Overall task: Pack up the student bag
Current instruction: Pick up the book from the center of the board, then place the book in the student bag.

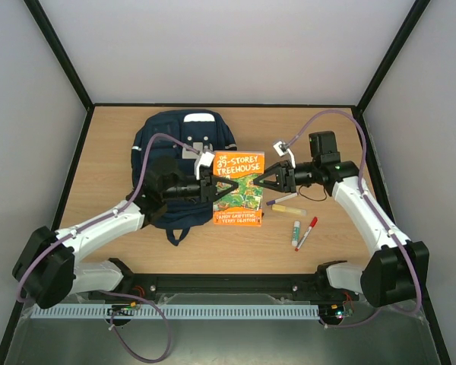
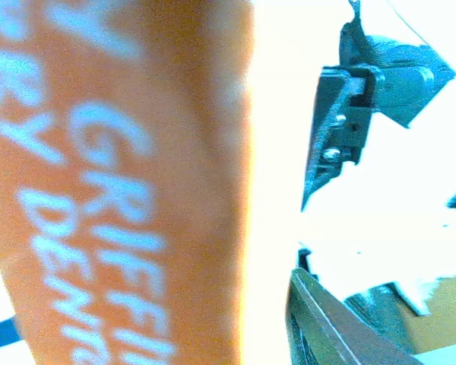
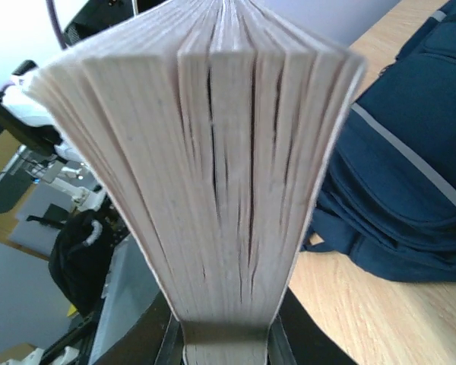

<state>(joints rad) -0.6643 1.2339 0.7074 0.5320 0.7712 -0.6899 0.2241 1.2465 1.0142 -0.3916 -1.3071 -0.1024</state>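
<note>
Toward the far left of the wooden table (image 1: 106, 167), lying flat: the student bag (image 1: 171, 137), navy blue, with a white stripe near its far end and a dark loop at its near end. Partly covered by the left arm. In the right wrist view, seen as blue fabric with a pale stripe (image 3: 410, 190), resting on the wood. Just right of the bag, an orange book (image 1: 242, 190) with the cover facing up. Lifted or resting on the table: lifted. On the book's side nearest the bag, the left gripper (image 1: 215, 185), over the bag's right edge. Released or clenched: not possible to tell, with only a blurred orange cover (image 2: 121, 190) close to that wrist camera. On the book's side away from the bag, the right gripper (image 1: 264, 181), clamped on the book, one dark finger (image 3: 308, 342) on each side of the pale page edge (image 3: 213, 152), pages fanned a little. Further right of the bag, beyond the book, four small things on the bare wood: a dark marker (image 1: 281, 199), a pale yellow stick (image 1: 289, 209), a white and green glue stick and a red pen (image 1: 308, 232), the last two side by side.
</note>
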